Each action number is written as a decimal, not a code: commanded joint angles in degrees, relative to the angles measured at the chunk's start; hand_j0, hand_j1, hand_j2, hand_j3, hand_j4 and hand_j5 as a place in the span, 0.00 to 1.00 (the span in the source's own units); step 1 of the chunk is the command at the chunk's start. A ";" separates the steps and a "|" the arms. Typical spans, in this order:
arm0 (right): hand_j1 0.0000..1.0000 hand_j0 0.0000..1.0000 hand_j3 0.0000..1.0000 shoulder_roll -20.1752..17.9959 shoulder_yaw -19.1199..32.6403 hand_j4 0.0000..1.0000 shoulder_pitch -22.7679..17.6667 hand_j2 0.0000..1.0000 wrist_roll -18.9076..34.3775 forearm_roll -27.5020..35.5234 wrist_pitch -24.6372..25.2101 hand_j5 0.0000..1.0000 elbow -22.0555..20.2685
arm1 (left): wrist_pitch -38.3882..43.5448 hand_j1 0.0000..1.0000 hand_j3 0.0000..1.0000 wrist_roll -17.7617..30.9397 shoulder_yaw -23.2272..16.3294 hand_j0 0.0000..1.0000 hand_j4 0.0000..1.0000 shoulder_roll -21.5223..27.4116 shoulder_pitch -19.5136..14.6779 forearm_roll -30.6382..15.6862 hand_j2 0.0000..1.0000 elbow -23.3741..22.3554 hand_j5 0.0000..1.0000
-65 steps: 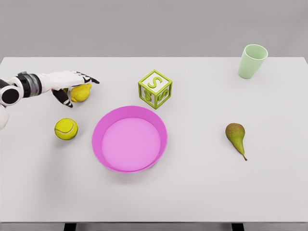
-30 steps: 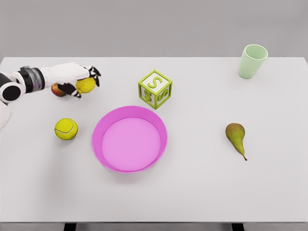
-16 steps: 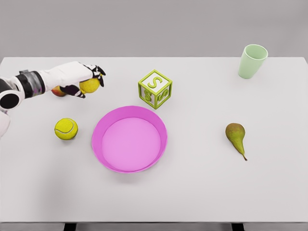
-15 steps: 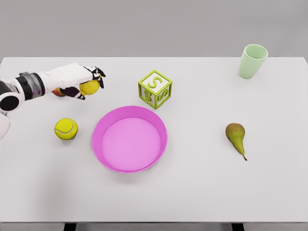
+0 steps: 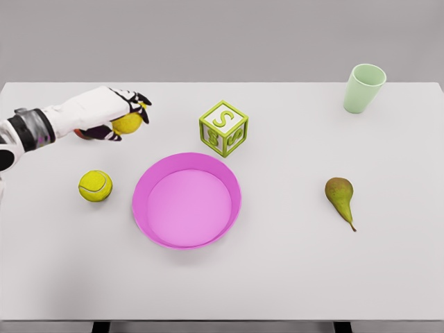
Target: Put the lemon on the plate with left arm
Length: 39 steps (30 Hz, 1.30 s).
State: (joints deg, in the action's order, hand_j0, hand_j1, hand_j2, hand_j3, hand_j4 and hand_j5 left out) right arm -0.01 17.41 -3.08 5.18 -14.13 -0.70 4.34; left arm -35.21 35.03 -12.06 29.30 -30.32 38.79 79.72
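1. The left hand (image 5: 111, 111) reached in from the left edge, its forearm cut off by the frame, and its fingers were curled around the lemon (image 5: 127, 123), holding it over the table (image 5: 277, 277) at the far left.
2. A small reddish thing (image 5: 81, 134) peeked out under the wrist; too little of it showed to say what it was.
3. A tennis ball (image 5: 96, 186) lay nearer the front, just left of the plate.
4. The pink plate (image 5: 186, 200) sat left of centre, well apart from the lemon and with nothing in it.
5. A green-framed block (image 5: 223, 128) stood just behind the plate, its upper face bearing a readable "S"; the letters on its two side faces were hard to read.
6. A pear (image 5: 340, 198) lay on its side at the right, stem pointing toward the front.
7. A pale green cup (image 5: 363, 88) stood upright at the far right corner, with no visible marking.
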 commanded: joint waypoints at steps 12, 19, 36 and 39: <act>1.00 1.00 1.00 0.01 -0.01 1.00 0.00 1.00 0.01 -0.02 0.00 1.00 -0.04 | 0.21 0.58 0.58 -0.03 0.81 0.58 0.58 0.68 3.69 -3.01 0.58 10.10 0.58; 1.00 1.00 1.00 0.01 -0.01 1.00 0.00 1.00 0.01 -0.02 0.00 1.00 0.05 | 0.21 0.58 0.58 -0.03 0.72 0.58 0.58 2.87 6.33 -5.30 0.58 14.32 0.58; 1.00 1.00 1.00 0.01 -0.01 1.00 0.00 1.00 0.01 -0.02 0.00 1.00 0.05 | 0.21 0.58 0.58 -0.03 0.11 0.58 0.58 2.61 10.81 -5.30 0.58 21.70 0.58; 1.00 1.00 1.00 0.01 -0.01 1.00 0.00 1.00 0.01 -0.02 0.00 1.00 -0.04 | 0.21 0.58 0.58 -0.03 0.02 0.58 0.58 2.61 11.78 -5.30 0.58 22.23 0.58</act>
State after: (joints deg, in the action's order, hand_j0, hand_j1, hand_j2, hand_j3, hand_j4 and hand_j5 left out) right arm -0.01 17.41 -3.08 5.18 -14.13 -0.70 4.35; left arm -35.17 35.09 -12.00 31.90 -18.28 33.76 101.57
